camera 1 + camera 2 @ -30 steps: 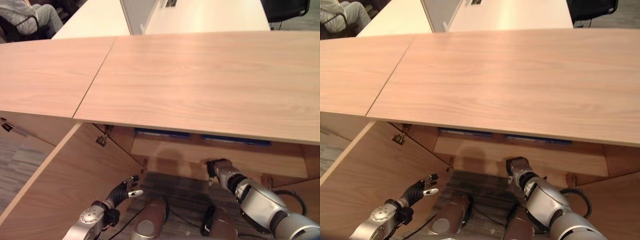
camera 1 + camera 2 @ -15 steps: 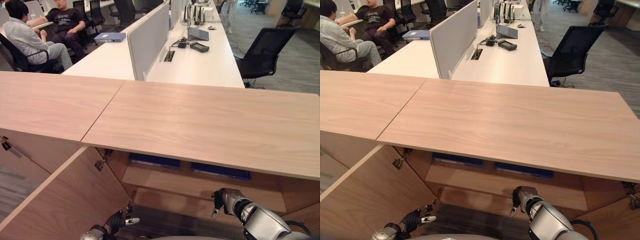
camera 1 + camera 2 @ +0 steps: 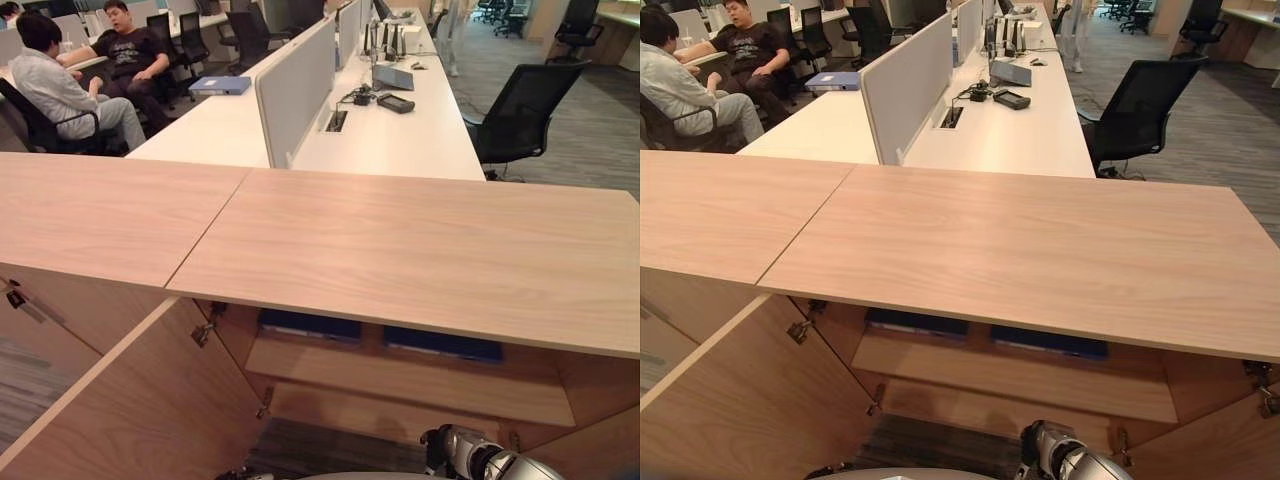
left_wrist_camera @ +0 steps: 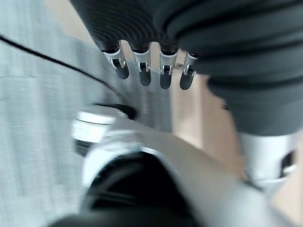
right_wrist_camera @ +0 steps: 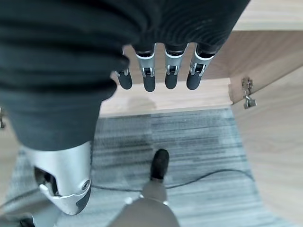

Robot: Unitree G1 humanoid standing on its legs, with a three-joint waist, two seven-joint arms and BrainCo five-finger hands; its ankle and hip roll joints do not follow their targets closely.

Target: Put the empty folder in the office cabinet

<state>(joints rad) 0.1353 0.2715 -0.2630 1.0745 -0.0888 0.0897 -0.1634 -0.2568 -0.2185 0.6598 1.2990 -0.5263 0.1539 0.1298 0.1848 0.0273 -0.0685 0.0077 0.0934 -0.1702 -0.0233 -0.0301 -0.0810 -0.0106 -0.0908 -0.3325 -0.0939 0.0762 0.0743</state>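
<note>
The office cabinet (image 3: pixel 400 240) stands with both doors swung open under its long wooden top. On its inner shelf (image 3: pixel 400 375) lie two blue folders, one on the left (image 3: pixel 310 324) and one on the right (image 3: pixel 443 345). My right hand (image 3: pixel 447 447) hangs low in front of the cabinet's lower compartment. In the right wrist view my right hand (image 5: pixel 165 71) has straight fingers and holds nothing. In the left wrist view my left hand (image 4: pixel 142 71) hangs over the grey carpet, its fingers also straight and holding nothing.
The left cabinet door (image 3: pixel 130 400) swings out toward me, and the right door (image 3: pixel 1210 440) stands open too. Behind the cabinet are white desks with a grey divider (image 3: pixel 295 85), a blue folder (image 3: pixel 220 86), a black chair (image 3: pixel 520 100) and seated people (image 3: pixel 60 90).
The camera has tilted up, bringing the office behind into view. Both hands are now at the bottom edge of the eye views. The folders on the shelf have not moved.
</note>
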